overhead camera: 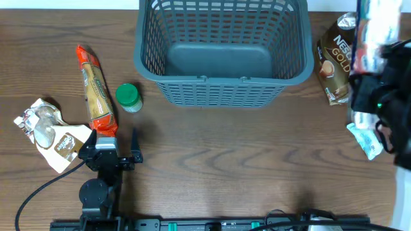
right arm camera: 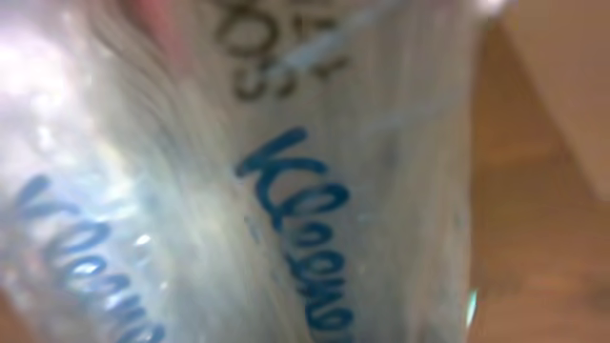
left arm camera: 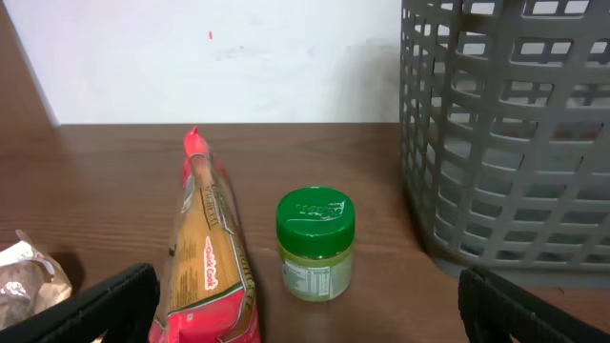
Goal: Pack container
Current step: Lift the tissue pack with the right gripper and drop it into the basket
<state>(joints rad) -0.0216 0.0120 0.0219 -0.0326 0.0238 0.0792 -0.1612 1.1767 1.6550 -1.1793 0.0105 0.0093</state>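
One item is in hand: my right gripper (overhead camera: 379,109) is pinched nearly closed on a clear-wrapped packet (right arm camera: 305,191) with blue script, held at the right edge, I judge so it can be carried across to the container (overhead camera: 221,93). That basket stands at the far middle of the tabletop (overhead camera: 225,167), its solid bottom bare, with nothing packed in it. My left gripper (overhead camera: 115,144) is spread wide and empty, sitting low and facing the red biscuit packet (overhead camera: 96,90) and the green-lidded jar (overhead camera: 128,97), probably lined up for either. A coffee pouch (overhead camera: 334,61) lies just right of the container, and a crumpled wrapper (overhead camera: 48,131) lies far left.
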